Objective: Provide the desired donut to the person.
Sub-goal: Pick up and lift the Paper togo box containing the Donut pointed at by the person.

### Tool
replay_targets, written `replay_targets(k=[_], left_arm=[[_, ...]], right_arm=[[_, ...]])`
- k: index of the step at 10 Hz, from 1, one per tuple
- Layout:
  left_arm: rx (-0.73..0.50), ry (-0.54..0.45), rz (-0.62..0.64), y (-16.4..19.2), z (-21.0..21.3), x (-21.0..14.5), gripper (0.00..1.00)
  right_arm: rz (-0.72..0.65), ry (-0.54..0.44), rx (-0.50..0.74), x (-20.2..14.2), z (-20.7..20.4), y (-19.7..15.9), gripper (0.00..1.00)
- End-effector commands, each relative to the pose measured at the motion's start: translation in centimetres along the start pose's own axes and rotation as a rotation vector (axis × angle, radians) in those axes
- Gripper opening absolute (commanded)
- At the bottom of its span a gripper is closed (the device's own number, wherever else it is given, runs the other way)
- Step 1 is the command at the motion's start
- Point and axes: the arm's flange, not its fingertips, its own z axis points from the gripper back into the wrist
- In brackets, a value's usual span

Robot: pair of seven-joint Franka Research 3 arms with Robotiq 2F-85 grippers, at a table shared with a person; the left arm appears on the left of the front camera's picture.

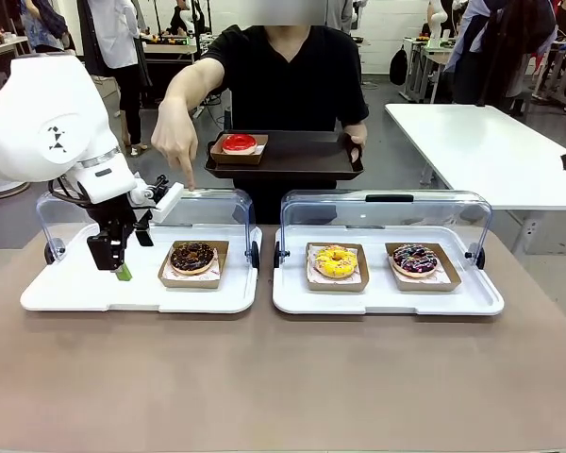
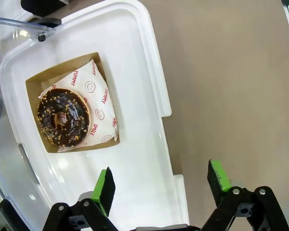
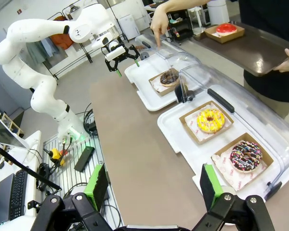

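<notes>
The person, in a black top, points one hand down at the clear lid over a chocolate donut in a cardboard tray. Their other hand holds a dark tray carrying a red donut. My left gripper hangs open above the left white tray, just left of the chocolate donut. In the left wrist view the left gripper holds nothing. My right gripper is open and empty, well back from the trays.
The right white tray holds a yellow donut and a dark sprinkled donut under a raised clear lid. Bare brown table lies in front of both trays. A white table stands at the back right.
</notes>
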Motion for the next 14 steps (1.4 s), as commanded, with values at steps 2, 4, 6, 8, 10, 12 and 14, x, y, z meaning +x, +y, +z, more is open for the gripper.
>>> replay_targets(k=[2, 4, 6, 8, 10, 12, 14], left_arm=[[0.006, 0.008, -0.003, -0.1, 0.2, 0.0, 1.0], [0.0, -0.001, -0.001, 0.0, 0.0, 0.0, 1.0], [0.008, -0.009, -0.027, -0.2, -1.9, 0.2, 1.0], [-0.011, -0.007, -0.044, 0.6, -3.3, 0.1, 1.0], [-0.019, 0.031, -0.036, 1.0, -5.9, 0.1, 1.0], [-0.029, 0.047, -0.039, 2.2, -7.2, 0.2, 1.0], [-0.008, 0.049, -0.045, 2.1, -8.1, 0.8, 1.0]], right_arm=[[0.007, -0.022, 0.009, 0.1, 0.0, -0.2, 1.0], [0.007, -0.022, 0.009, 0.1, 0.0, -0.2, 1.0], [0.007, -0.022, 0.009, 0.1, 0.0, -0.2, 1.0], [0.007, -0.022, 0.009, 0.1, 0.0, -0.2, 1.0], [0.007, -0.022, 0.009, 0.1, 0.0, -0.2, 1.0], [0.007, -0.022, 0.009, 0.1, 0.0, -0.2, 1.0], [0.007, -0.022, 0.009, 0.1, 0.0, -0.2, 1.0]])
